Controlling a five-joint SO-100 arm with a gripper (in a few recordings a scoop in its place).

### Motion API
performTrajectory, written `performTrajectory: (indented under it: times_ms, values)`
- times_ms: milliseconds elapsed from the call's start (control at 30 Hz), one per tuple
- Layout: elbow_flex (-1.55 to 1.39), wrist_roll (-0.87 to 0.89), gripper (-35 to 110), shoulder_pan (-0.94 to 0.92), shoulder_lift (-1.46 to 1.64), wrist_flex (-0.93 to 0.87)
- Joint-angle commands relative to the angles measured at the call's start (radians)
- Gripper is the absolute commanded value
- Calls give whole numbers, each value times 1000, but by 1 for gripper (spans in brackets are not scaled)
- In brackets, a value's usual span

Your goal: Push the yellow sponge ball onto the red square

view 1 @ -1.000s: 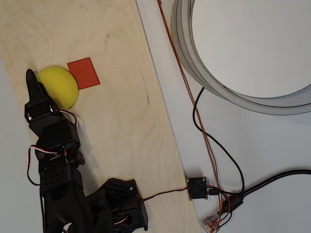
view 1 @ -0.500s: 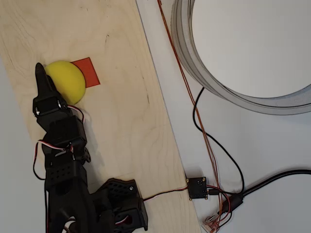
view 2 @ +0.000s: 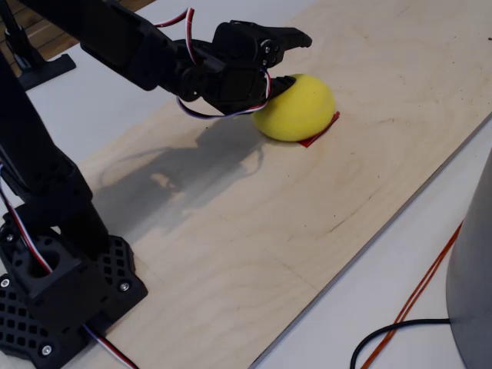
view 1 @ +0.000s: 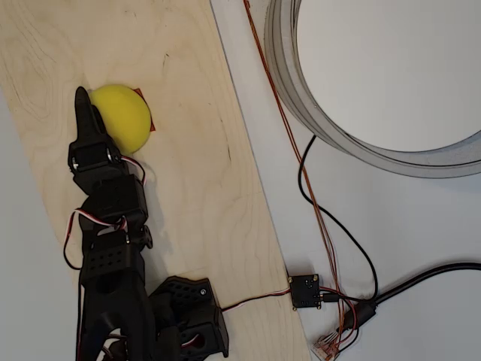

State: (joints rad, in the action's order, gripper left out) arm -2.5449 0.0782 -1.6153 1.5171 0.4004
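Note:
The yellow sponge ball (view 1: 122, 115) (view 2: 297, 108) lies on the wooden board and covers nearly all of the red square (view 2: 321, 134). Only thin red slivers of the square (view 1: 152, 128) show at the ball's rim. In the overhead view my black gripper (view 1: 83, 104) rests against the ball's left side. In the fixed view the gripper (view 2: 300, 59) has its jaws one above the other, a little apart. The lower fingertip (view 2: 283, 83) touches the ball's upper left, and the upper one reaches over the ball. Nothing is gripped.
The wooden board (view 1: 188, 195) runs diagonally, and its right edge borders a white table. A large grey ring (view 1: 301, 90) stands at the upper right. Orange and black cables (view 1: 316, 210) and a small black circuit board (view 1: 305, 291) lie right of the wooden board. The arm's base (view 1: 180, 316) sits at the bottom.
The gripper has swept right and upward in the overhead view, rolling the ball with it. The red square, first mostly exposed beside the ball, is now almost wholly under it.

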Motion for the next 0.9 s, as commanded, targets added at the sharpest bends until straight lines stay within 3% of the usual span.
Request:
performTrajectory:
  times_ms: [0,867]
  values:
    - [2,0,21,-71,-2,26]
    - [2,20,21,-87,-28,91]
